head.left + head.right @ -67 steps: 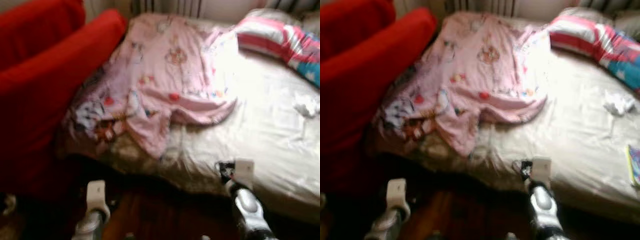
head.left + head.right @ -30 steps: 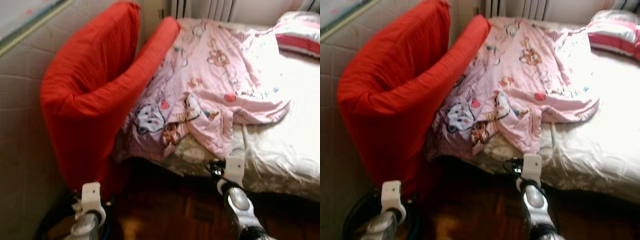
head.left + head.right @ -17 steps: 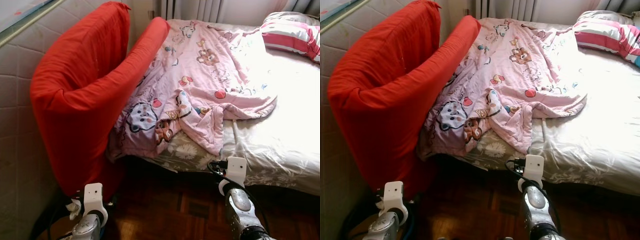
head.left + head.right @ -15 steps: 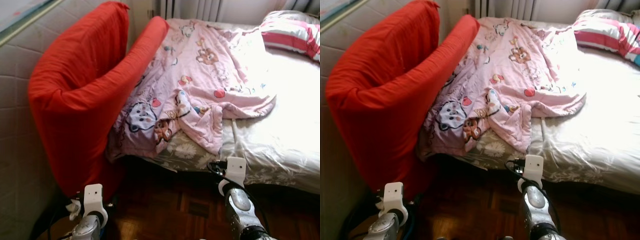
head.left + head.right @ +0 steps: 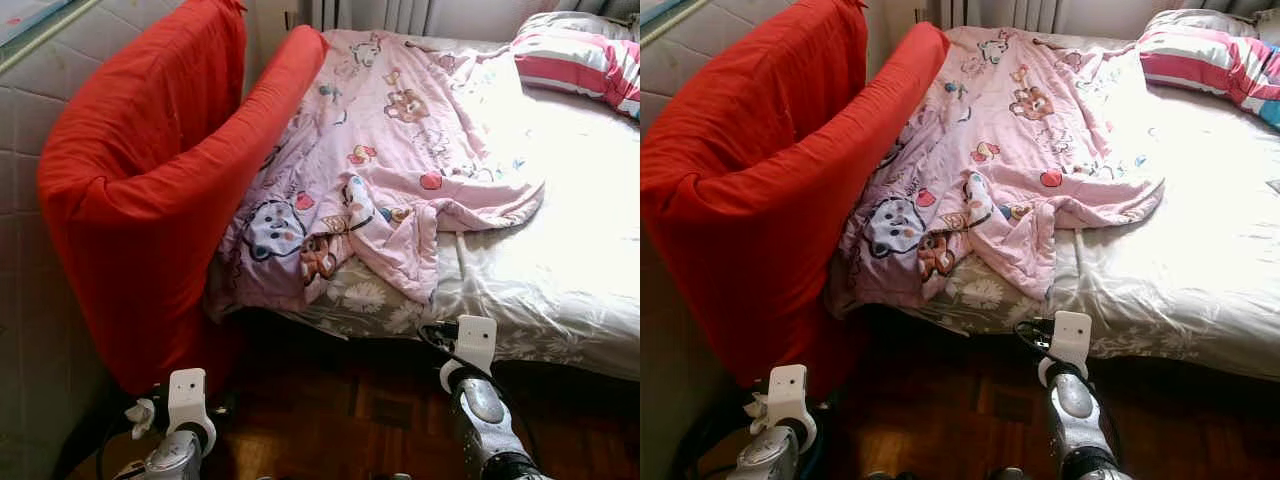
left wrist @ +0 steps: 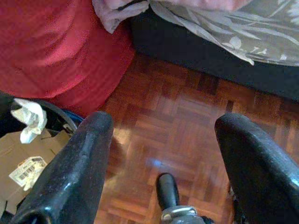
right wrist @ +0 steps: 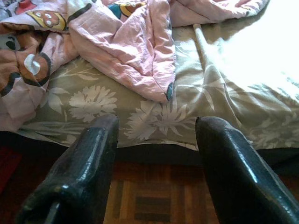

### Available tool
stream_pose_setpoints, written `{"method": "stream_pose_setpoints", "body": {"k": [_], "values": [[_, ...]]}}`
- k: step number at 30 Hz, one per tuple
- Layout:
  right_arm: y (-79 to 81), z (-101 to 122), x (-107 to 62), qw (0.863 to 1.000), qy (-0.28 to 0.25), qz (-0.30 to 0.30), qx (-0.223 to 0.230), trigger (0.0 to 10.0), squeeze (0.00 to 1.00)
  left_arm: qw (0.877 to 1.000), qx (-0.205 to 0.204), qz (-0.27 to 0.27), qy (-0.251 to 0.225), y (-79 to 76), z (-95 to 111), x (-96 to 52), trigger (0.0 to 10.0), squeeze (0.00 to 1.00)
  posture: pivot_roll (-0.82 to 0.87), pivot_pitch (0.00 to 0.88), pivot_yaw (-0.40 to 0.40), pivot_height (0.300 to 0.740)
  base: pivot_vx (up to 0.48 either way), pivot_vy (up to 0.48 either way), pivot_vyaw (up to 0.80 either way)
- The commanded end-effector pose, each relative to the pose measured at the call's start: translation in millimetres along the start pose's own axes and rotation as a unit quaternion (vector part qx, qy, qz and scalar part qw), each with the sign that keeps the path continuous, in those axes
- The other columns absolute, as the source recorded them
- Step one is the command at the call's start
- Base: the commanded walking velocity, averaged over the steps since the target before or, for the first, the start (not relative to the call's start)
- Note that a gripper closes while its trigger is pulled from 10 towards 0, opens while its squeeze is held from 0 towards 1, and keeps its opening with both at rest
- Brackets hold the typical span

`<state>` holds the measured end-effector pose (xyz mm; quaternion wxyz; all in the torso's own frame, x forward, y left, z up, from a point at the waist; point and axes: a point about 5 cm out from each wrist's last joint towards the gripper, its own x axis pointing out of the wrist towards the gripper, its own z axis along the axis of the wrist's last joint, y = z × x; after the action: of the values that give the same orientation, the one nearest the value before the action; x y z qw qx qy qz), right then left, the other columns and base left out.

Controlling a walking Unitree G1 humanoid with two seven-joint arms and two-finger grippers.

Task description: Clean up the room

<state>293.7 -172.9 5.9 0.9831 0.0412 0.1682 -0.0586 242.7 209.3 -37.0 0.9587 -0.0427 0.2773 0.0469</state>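
A pink cartoon-print blanket point(image 5: 400, 150) lies rumpled across the bed point(image 5: 570, 270), one corner hanging over the near edge. My right gripper point(image 7: 157, 123) is open and low in front of that edge, facing the hanging blanket corner point(image 7: 140, 60) and the floral sheet point(image 7: 154, 121). My left gripper point(image 6: 164, 123) is open over the parquet floor point(image 6: 187, 107), beside a dark bin point(image 6: 58, 120) holding a crumpled white tissue point(image 6: 28, 119) and cardboard point(image 6: 25, 156). Both arms hang low, the left arm point(image 5: 182, 445) by the folded mattress and the right arm point(image 5: 475, 415) by the bed.
A folded red mattress point(image 5: 150, 180) stands tight against the bed's left side, with a tiled wall point(image 5: 25, 130) behind it. A pink-striped pillow point(image 5: 580, 55) lies at the bed's far right. A grey curtain is behind the bed. Dark parquet point(image 5: 350, 400) runs between me and the bed.
The camera swung left from the bed toward the folded mattress, then steadied and sharpened. Both arms hang in the same low pose, and nothing on the bed has moved.
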Motion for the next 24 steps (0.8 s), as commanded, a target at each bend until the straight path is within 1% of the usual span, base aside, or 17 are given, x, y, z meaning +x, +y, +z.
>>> {"method": "stream_pose_setpoints", "body": {"k": [1, 4, 16, 21, 24], "values": [[-3.0, -6.1, -2.1, 1.000, 0.014, -0.005, 0.000, 10.0, 0.00, 1.000, 0.006, 0.002, 0.025, 3.3, -12.0, -4.3, 10.0, 0.00, -0.02, 0.177, 0.025, 0.723, 0.000, 0.000, -0.78], [-3.1, -5.6, -2.2, 1.000, 0.011, -0.006, 0.000, 10.0, 0.00, 1.000, 0.006, 0.002, 0.025, 3.5, -12.1, -4.4, 10.0, 0.00, -0.02, 0.177, 0.025, 0.723, 0.000, 0.000, -0.29], [-3.7, -2.0, -2.0, 1.000, -0.005, -0.010, -0.001, 10.0, 0.00, 1.000, 0.008, 0.004, 0.025, 4.6, -12.0, -4.6, 10.0, 0.00, -0.02, 0.179, 0.025, 0.723, 0.283, 0.000, 0.00], [-4.7, -3.5, -1.5, 1.000, 0.006, -0.015, -0.001, 10.0, 0.00, 1.000, 0.007, 0.004, 0.024, 4.6, -11.6, -4.4, 10.0, 0.00, -0.02, 0.182, 0.026, 0.723, 0.305, 0.000, 0.00], [-4.4, -2.6, -1.3, 1.000, 0.003, -0.013, 0.000, 10.0, 0.00, 1.000, 0.008, 0.003, 0.023, 4.5, -11.3, -4.3, 10.0, 0.00, -0.02, 0.183, 0.027, 0.723, 0.307, 0.000, -0.80]]}}
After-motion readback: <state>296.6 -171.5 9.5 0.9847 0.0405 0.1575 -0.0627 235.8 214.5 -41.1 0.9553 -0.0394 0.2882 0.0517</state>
